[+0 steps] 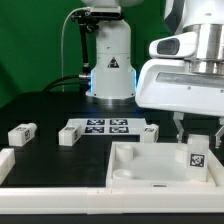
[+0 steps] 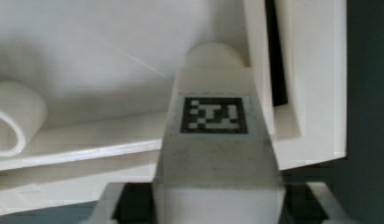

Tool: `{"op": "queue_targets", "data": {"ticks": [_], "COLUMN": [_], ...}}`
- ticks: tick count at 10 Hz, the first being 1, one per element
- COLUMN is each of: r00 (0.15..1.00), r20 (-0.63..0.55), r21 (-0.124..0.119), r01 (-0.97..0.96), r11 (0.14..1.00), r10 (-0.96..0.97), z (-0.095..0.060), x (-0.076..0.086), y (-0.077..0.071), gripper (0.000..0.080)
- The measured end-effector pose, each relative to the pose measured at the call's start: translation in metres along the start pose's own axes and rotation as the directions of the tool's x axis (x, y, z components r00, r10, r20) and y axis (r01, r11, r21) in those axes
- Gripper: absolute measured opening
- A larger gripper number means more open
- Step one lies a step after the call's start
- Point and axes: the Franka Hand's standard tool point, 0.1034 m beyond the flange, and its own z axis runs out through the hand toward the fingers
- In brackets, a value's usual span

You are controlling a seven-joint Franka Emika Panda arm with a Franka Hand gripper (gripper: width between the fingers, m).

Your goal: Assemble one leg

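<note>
My gripper (image 1: 197, 137) is shut on a leg (image 1: 197, 156), a small white peg with a black-and-white tag. I hold it upright over the near corner of the large white square piece (image 1: 140, 168) on the exterior view's right. Its lower end is down at that piece, and whether it sits in a socket cannot be told. In the wrist view the leg (image 2: 215, 120) fills the middle between the two dark fingers (image 2: 136, 198) of the gripper (image 2: 215, 200). The white square piece (image 2: 100, 60) lies behind it, with a round socket rim (image 2: 11, 118) to one side.
Three more loose legs lie on the dark table (image 1: 22, 133), (image 1: 68, 135), (image 1: 150, 132). The marker board (image 1: 105, 126) lies flat in the middle. Another white part (image 1: 5, 164) is at the exterior view's left edge. The robot base (image 1: 110, 60) stands behind.
</note>
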Motion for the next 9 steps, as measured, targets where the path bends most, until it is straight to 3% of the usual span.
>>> {"op": "queue_targets", "data": {"ticks": [3, 4, 9], "r00": [0.999, 0.989, 0.845], "r20": [0.000, -0.001, -0.033], "r21": [-0.002, -0.003, -0.059], "r01": [-0.049, -0.150, -0.534], "r11": [0.999, 0.989, 0.843], "r10": [0.049, 0.150, 0.533], "z": [0.000, 0.000, 0.003], "x": [0.001, 0.001, 0.006], "y": [0.001, 0.002, 0.031], "gripper": [0.0294, 0.0294, 0.0304]}}
